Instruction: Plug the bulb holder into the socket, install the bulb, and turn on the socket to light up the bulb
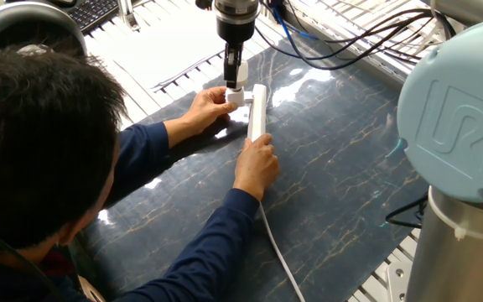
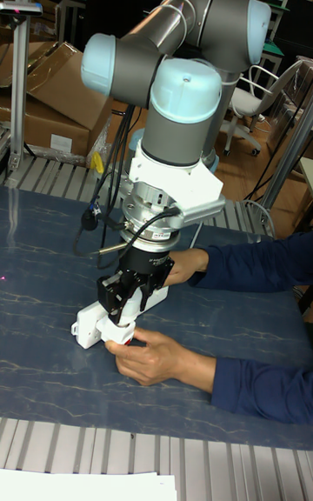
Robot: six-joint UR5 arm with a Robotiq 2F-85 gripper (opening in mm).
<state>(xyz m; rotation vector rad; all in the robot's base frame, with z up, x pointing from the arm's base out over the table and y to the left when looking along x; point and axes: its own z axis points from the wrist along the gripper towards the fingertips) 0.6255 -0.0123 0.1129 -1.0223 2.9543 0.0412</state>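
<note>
Fingers of the gripper [image 1: 235,84] pinch a white light bulb, at the top of the bulb holder [image 1: 236,96]. You hold light, rigid plastic; grip its rounded sides, never the threaded base.

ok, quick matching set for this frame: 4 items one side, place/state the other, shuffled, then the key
Items:
1. socket
2. gripper
3. white cord
4. grey robot arm joint

Place/state:
A. runs off the mat toward the bottom edge
B. pointing straight down beside the strip's far end
C. lying on the dark mat, steadied by the person's hands
D. large, at the right edge of the fixed view

Pairs: 1-C, 2-B, 3-A, 4-D
</note>
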